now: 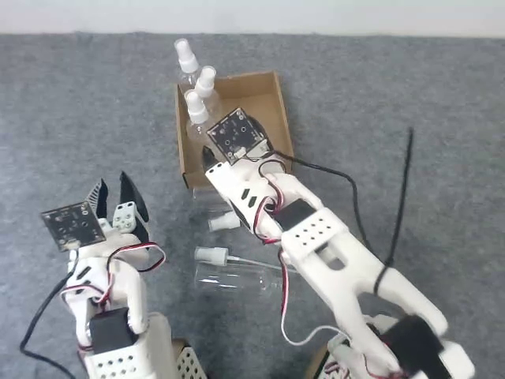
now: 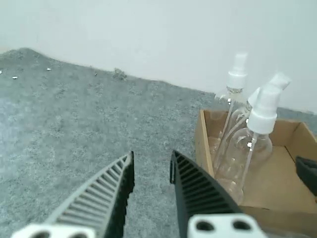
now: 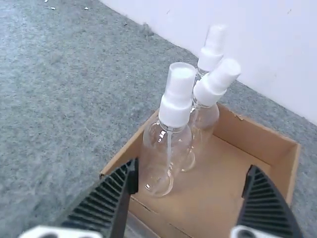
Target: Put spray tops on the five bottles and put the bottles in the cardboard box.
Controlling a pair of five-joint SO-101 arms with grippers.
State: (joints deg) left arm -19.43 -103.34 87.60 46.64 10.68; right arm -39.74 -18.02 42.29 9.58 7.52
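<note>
Inside the cardboard box (image 1: pixel 254 96), three bottles (image 1: pixel 203 87)

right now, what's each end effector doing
Left end effector: open, holding nothing.
Right end effector: open wide over the cardboard box, holding nothing.

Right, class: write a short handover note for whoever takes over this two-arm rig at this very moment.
Left hand: open, empty, over the grey carpet.
Right hand: open, empty, above the brown cardboard box.
Done: three clear plastic bottles with white spray tops stand in the box.
Left: a clear bare bottle lies on the carpet beside a loose white spray top; another white top lies near the box.
</note>
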